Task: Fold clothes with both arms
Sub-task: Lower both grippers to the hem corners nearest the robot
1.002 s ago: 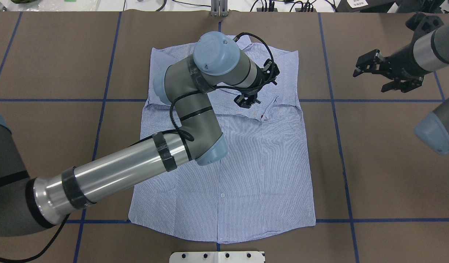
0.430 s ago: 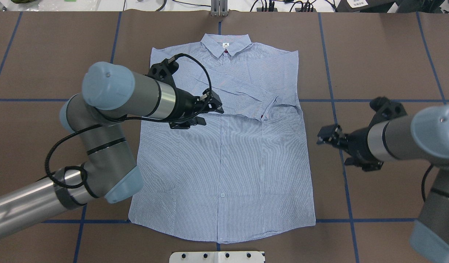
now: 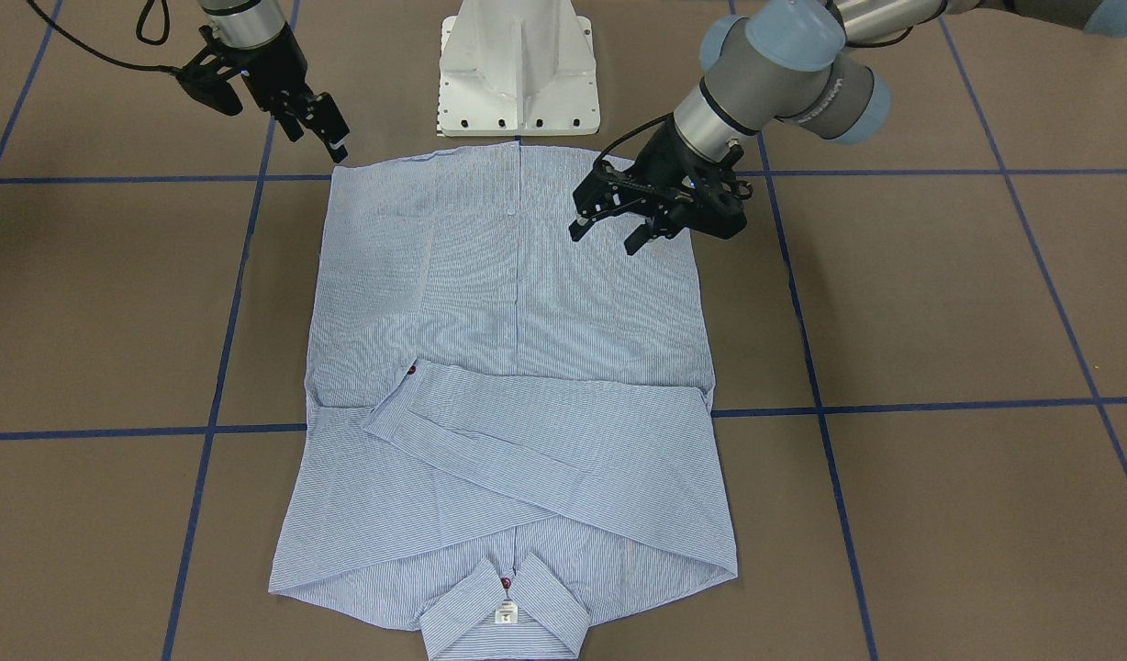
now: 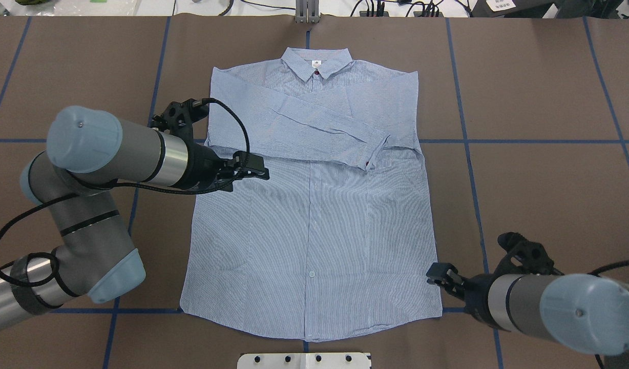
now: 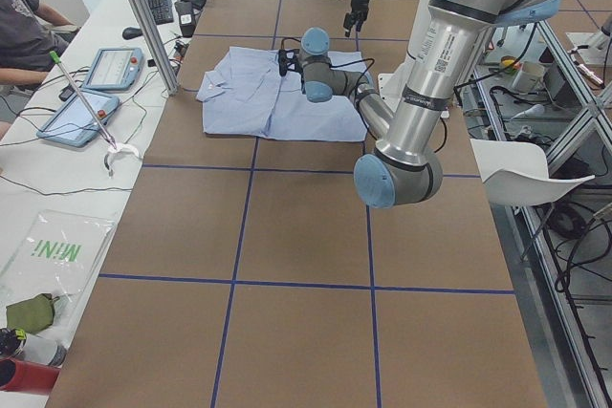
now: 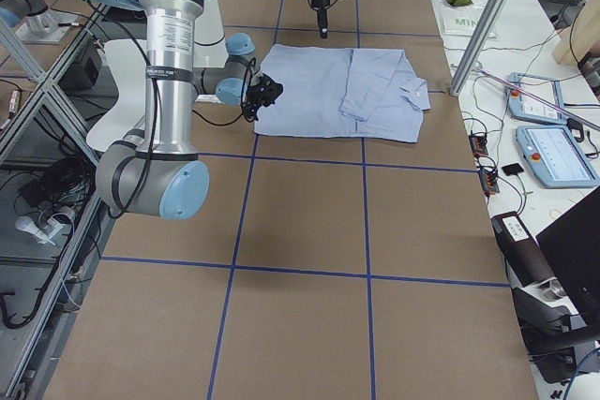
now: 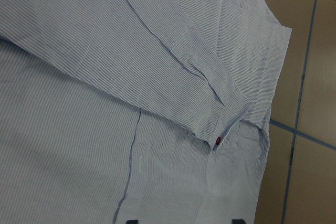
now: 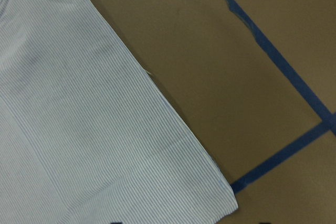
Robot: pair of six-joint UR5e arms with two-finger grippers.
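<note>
The light blue striped shirt (image 4: 314, 230) lies flat and face up on the brown table, collar (image 4: 317, 62) at the far side. Both sleeves are folded across the chest, and a cuff with a red button (image 4: 368, 163) lies right of centre. My left gripper (image 4: 253, 177) hovers open over the shirt's left chest, below the folded sleeve (image 7: 105, 77). It holds nothing and also shows in the front view (image 3: 605, 237). My right gripper (image 4: 437, 277) is open and empty beside the near right hem corner (image 8: 220, 203); the front view (image 3: 320, 142) shows it just off the cloth.
The white pedestal base (image 4: 304, 360) stands at the near table edge, just behind the hem. Blue tape lines (image 4: 550, 141) cross the table. Tablets (image 5: 91, 93) and a seated person (image 5: 19, 26) are beyond the far edge.
My left gripper has drawn back from the folded sleeve toward the shirt's left side. My right arm has swung in from the far right down to the near right hem corner.
</note>
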